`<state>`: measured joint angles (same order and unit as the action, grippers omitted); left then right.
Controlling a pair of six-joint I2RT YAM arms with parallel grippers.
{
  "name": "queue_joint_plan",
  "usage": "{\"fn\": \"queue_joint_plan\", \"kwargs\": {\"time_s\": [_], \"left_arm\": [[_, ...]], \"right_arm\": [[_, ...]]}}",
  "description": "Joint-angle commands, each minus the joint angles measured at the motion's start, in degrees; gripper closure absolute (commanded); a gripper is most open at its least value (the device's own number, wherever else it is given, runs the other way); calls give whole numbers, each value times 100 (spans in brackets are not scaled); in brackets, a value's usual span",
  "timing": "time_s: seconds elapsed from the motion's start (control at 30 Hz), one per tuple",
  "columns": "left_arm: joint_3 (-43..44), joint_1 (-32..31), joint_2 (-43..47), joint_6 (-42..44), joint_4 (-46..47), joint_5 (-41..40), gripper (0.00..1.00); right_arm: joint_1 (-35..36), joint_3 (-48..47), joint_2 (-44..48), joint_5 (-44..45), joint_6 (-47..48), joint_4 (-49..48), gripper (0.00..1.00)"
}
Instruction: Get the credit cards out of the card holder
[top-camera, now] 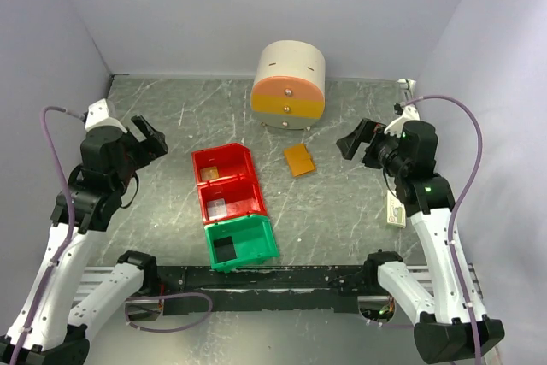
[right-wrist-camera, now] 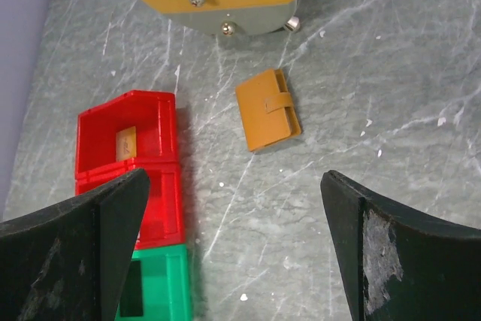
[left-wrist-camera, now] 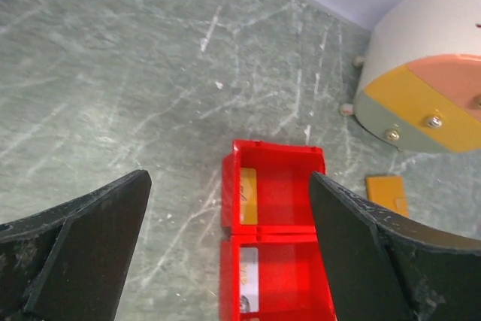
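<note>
Counts first: two tools, three bins, one card holder, one round drawer unit, one small white box, all on the grey marbled desk (top-camera: 171, 108).

The bins stand in a touching row. They are a far red bin (top-camera: 222, 150), a middle red bin (top-camera: 256, 203) and a green bin (top-camera: 256, 241) nearest the arm bases. A flat gold-orange card (right-wrist-camera: 126, 143) lies in the far red bin, and a pale grey card (left-wrist-camera: 250, 268) in the middle one. What the dark patch in the green bin is, I cannot tell.

The card holder (top-camera: 299, 160) lies folded shut on the bare desk, its strap fastened. It is well ahead of the right tool (top-camera: 355, 141) and apart from it. In that wrist view it shows in the gap between the two fingers, a little toward the right one.

It sits beyond the left tool (top-camera: 152, 136), past the red bins, off by that tool's right finger.

Both tools stand with jaws spread wide, holding nothing and touching nothing.

The drawer unit (top-camera: 289, 83) stands just beyond the holder, and the white box (top-camera: 395, 208) lies beside the right arm.
</note>
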<state>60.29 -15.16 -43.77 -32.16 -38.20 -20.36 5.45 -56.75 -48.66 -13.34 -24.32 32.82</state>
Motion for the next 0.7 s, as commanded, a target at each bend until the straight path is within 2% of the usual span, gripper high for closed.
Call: {"fn": "queue_joint_plan", "kwargs": {"time_s": [0.0,0.1,0.23,0.3,0.37,0.5,0.67], "left_arm": [[-225,-34,127,-469,-91,815,2],[-571,-35,118,-570,126,1875,3],[-886,-41,-223,-697,-76,3094,3],[-1107,-96,-204,-793,-62,3601,3],[-1311,-218,-62,-936,-90,3760,3],[-1589,-412,65,-1064,-269,3784,3],[-1581,-507,-254,-1030,-170,3836,3]], "right_arm": [[-73,117,107,164,-530,82,0],[-78,431,112,-418,-273,-75,0],[-90,1120,-54,-2203,-195,-533,0],[-65,1469,-153,-2790,-360,-758,0],[83,1677,-153,-2857,-339,-725,0],[680,1823,22,-2449,-167,-335,0],[1855,2276,0,-1920,-647,-544,2]]}}
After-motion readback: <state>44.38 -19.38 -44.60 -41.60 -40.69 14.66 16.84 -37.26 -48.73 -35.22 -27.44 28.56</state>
